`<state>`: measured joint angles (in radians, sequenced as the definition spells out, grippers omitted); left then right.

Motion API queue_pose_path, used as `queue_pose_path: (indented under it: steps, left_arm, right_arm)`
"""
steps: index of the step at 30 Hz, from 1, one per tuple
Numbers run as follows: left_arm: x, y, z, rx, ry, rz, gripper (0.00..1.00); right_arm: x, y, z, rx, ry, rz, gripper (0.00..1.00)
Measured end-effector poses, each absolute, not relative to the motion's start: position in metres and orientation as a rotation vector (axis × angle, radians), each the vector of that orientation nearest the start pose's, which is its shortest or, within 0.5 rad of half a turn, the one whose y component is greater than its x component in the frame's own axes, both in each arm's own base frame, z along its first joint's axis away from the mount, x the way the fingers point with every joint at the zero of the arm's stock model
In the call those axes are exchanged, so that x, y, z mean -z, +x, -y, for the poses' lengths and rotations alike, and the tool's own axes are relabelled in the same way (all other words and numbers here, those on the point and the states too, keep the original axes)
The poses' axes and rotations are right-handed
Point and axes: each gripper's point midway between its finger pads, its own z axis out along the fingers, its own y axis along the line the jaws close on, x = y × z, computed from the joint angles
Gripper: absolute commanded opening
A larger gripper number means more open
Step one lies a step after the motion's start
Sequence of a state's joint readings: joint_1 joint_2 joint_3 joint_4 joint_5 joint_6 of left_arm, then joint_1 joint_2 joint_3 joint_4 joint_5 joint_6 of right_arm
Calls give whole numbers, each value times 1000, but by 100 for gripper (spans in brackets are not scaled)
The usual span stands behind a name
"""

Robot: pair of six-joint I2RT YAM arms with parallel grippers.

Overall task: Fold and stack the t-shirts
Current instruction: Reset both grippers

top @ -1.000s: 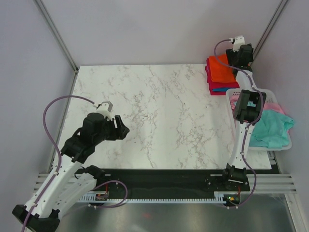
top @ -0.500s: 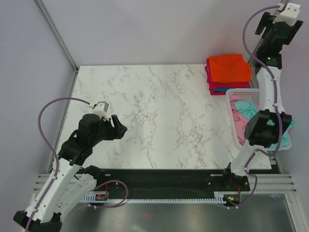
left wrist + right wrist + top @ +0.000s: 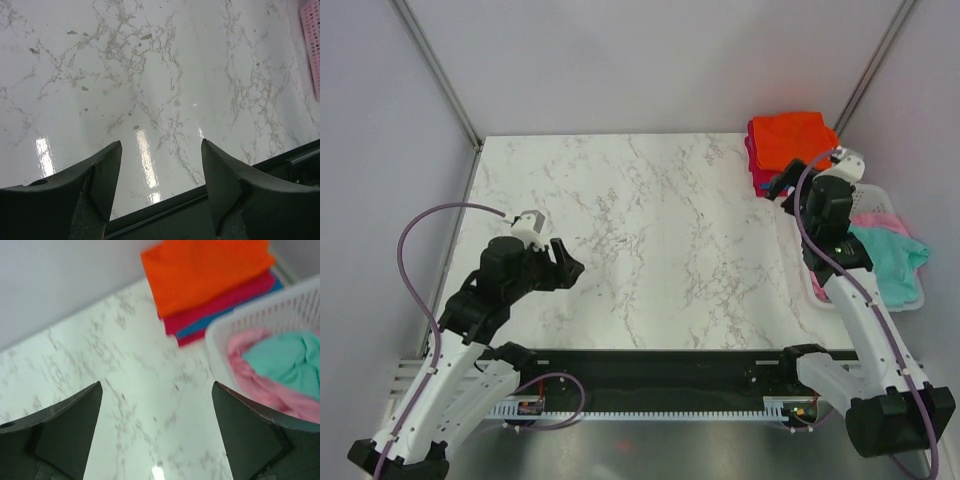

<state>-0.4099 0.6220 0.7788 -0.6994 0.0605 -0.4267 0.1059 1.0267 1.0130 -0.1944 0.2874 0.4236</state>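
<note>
- On the table (image 3: pixel 650 220), at its 1 o'clock corner, the orange shirt (image 3: pixel 792 135) lies folded on top of the magenta shirt (image 3: pixel 225 304) and the blue shirt (image 3: pixel 206 328).
- At 3 o'clock stands the basket (image 3: pixel 260 306), holding the pink shirt (image 3: pixel 250 357) and the teal shirt (image 3: pixel 285 352). Both are crumpled, with the teal partly over the pink.
- My right gripper (image 3: pixel 785 190) has its jaws spread wide with nothing between them. It hangs over the marble, near the stacked shirts and the basket's far corner.
- My left gripper (image 3: pixel 565 262) also has its jaws spread and empty. It sits at 8 o'clock, well apart from every shirt.
- Judgement on the step: one fold-and-stack round looks complete, and fetching the next shirt is the step in hand. At least two shirts are left.
- Judgement on the next move: I should swing my right gripper toward 3 o'clock, lower it into the basket and pinch one garment only, probably the teal one. I would then carry it to the open middle of the table, where my left gripper can help.
- Views compared: the right wrist view alone shows the stacked layers edge-on and the inside of the basket, which my arm partly hides from above.
- The top view alone places both arms, and the left wrist view gives only bare marble and a sliver of basket.
</note>
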Motion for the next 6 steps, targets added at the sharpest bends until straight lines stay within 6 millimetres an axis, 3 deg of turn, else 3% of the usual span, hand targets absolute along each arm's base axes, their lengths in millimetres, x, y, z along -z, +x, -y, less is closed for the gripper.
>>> queue_pose_path:
  steps: [2,3,6]
  left_arm:
    - [-206,200,117,557,19,-2154,73]
    - [-207,200,117,558,20,-2148,73]
    - [-211,198,116,562,23,-2131,75]
  right_arm:
    - [-259,339,-7,-125,515,-1821,98]
    - [-244,330,-6,-116,529,-1861,98]
    - [-223,304,0,-72,572,-1939,98]
